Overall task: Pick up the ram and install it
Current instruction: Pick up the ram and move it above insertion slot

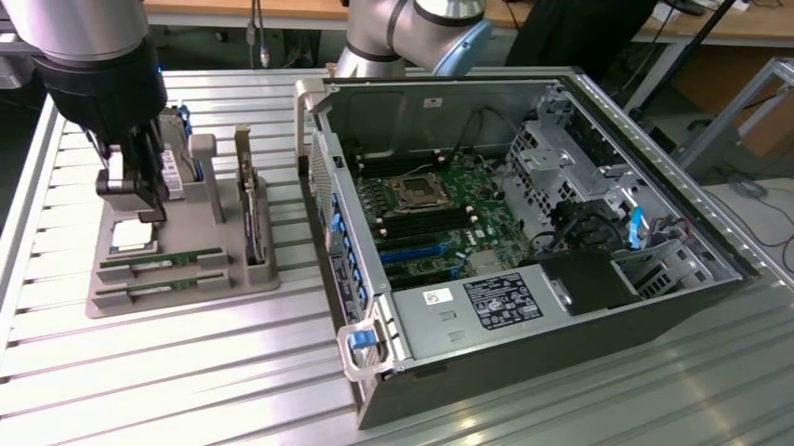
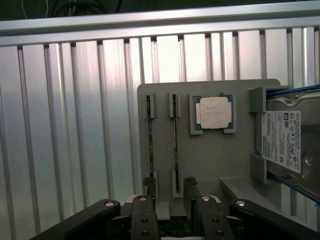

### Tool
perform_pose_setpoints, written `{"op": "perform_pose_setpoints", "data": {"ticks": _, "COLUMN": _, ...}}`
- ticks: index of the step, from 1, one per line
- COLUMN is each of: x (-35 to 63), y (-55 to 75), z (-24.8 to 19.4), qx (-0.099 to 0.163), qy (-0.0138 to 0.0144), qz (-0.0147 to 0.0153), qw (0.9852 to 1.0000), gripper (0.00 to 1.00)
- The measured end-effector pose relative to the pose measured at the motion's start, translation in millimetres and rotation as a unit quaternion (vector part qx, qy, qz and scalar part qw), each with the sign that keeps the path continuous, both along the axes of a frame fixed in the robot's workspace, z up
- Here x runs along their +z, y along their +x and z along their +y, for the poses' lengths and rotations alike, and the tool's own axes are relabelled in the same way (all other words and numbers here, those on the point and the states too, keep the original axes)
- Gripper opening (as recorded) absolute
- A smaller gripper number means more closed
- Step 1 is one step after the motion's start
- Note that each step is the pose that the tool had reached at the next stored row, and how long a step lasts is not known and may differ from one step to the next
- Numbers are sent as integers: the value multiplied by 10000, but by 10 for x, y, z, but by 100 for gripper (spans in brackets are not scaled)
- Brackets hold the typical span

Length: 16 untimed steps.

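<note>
- Presently, the gripper (image 1: 137,209) (image 2: 170,187) stands wide open over the tray (image 1: 186,299) (image 2: 210,160), holding nothing.
- The ram (image 1: 164,257) (image 2: 175,142) sits on edge in a tray slot, in line with the gap between the fingers (image 2: 145,215). It is seen edge-on, so the label is unreadable.
- A second stick (image 1: 159,286) (image 2: 149,142) sits just beside it.
- The drive (image 2: 282,142) is cut off at the frame edge.
- In the exterior view the arm hides part of the tray.
- The slots inside the case (image 1: 559,372) are hard to make out.

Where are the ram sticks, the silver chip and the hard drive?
ram sticks (image 1: 164,260): exterior view, green edge of one stick.
silver chip (image 2: 215,113): wrist view, middle of its lid.
hard drive (image 2: 281,142): wrist view, its white label.
</note>
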State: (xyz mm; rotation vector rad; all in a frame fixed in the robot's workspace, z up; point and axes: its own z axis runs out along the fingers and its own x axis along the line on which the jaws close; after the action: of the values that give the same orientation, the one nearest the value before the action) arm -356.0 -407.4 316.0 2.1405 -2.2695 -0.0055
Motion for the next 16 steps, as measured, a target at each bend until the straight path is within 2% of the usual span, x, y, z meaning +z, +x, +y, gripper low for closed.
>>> {"op": "perform_pose_setpoints", "data": {"ticks": 16, "x": -70, "y": 0, "z": 0, "qx": 0, "qy": 0, "qz": 0, "qw": 10000, "gripper": 36}}
